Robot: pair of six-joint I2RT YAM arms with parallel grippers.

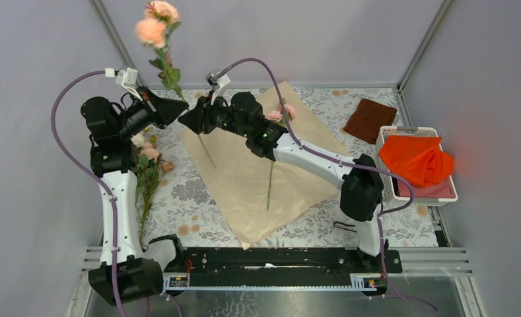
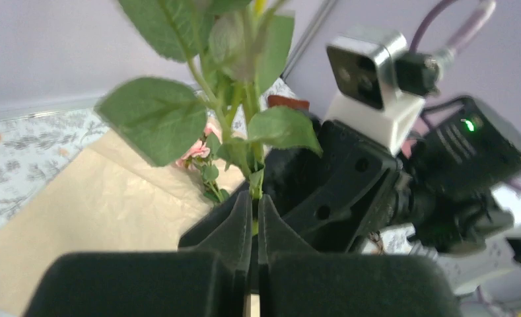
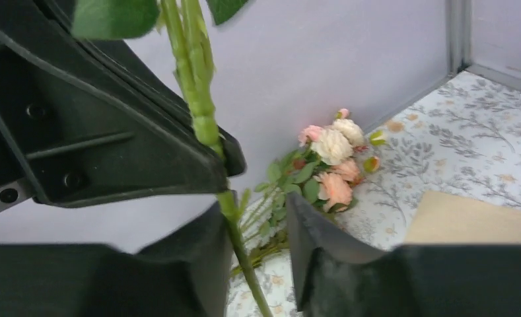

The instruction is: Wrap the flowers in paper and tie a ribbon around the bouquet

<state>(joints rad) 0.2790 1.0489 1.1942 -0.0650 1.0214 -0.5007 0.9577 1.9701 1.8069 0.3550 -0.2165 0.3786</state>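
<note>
Peach-pink rose (image 1: 153,28) on a long thin green stem stands upright over the left edge of the large light tan kraft paper sheet (image 1: 244,178), pinched tight in the left gripper (image 2: 254,214), while the right gripper's (image 3: 257,224) part-open fingers straddle the stem just below, perhaps brushing it.

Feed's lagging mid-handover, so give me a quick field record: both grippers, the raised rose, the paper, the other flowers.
left gripper: shut on stem of raised rose
right gripper: open, one finger on each side of that stem, lower down than the left gripper
raised rose: upright, blooms on top
paper: spread flat
rose on paper: lying along the sheet
loose flowers: lying left of the paper
</note>
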